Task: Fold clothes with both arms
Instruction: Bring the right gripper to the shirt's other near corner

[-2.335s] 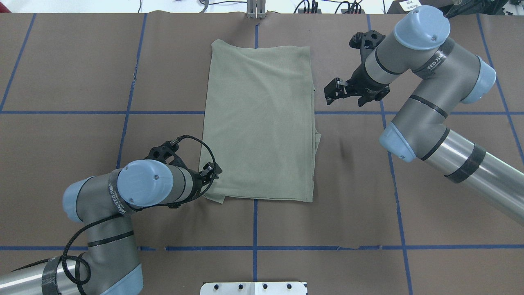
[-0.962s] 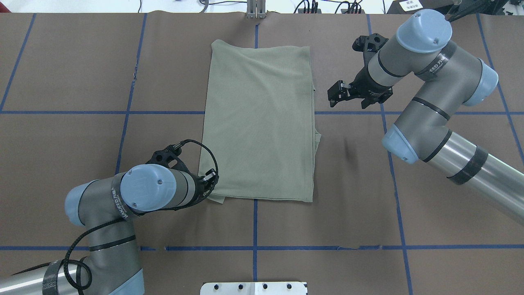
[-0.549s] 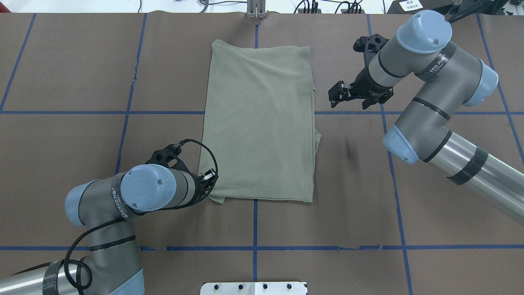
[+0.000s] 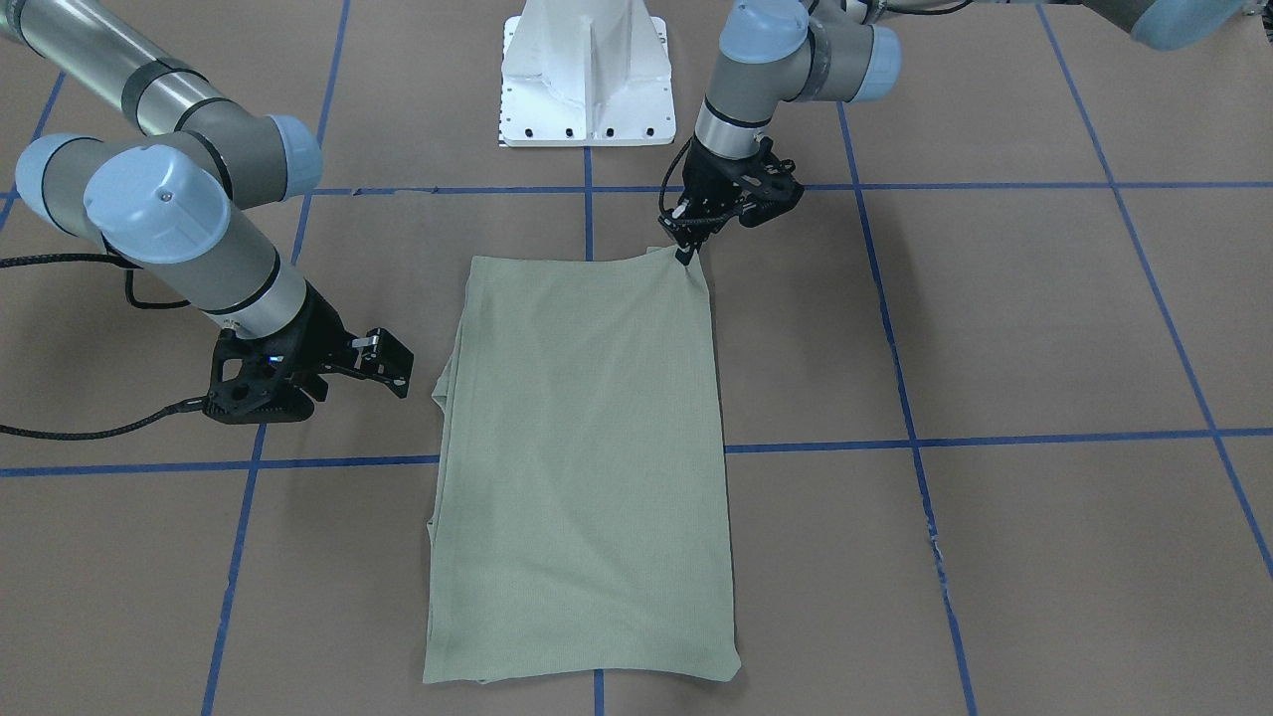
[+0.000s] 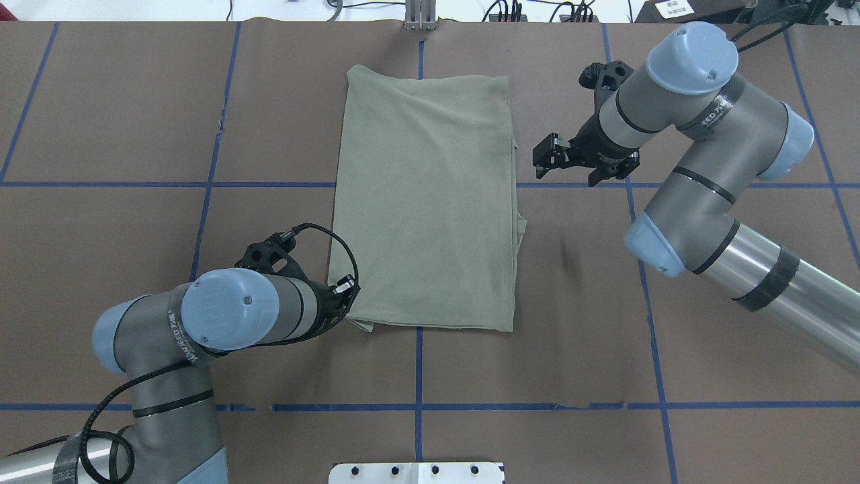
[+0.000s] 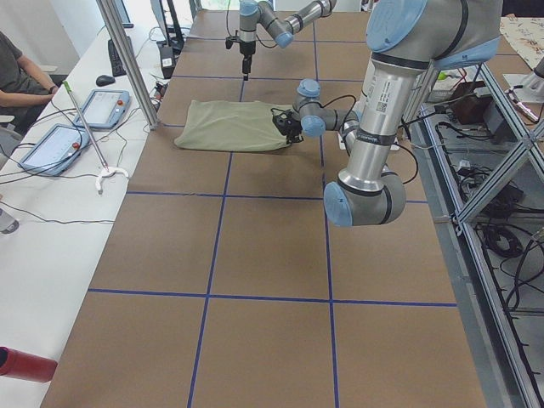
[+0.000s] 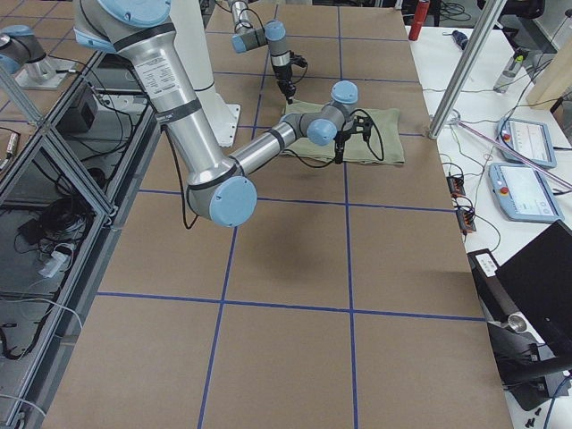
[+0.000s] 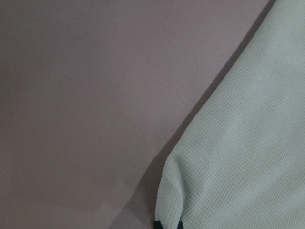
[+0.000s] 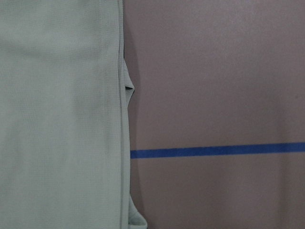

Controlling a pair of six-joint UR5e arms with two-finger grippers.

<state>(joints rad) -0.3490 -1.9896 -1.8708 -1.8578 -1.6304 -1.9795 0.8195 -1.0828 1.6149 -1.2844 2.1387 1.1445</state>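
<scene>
in the overhead view the grey-and-silver left arm [image 5: 201, 323] with light-blue joint caps comes in at the lower left. its black two-finger left gripper [image 5: 346, 296] sits at the lower-left corner of the pale sage-green knit shirt [image 5: 426, 202], clenched on that corner. the left wrist view shows the cloth bunching into the dark fingertips [image 8: 167, 226] at the bottom edge. the shirt lies folded into a tall rectangle in the middle of the frame. it rests on the brown table cover [image 5: 121, 121] crossed by blue tape lines, with layered edges showing along its right side. at the upper right the grey-and-silver right arm [image 5: 699, 154] holds the black right gripper [image 5: 541, 153] near the shirt's right edge, apart from it, jaws spread and holding nothing.
</scene>
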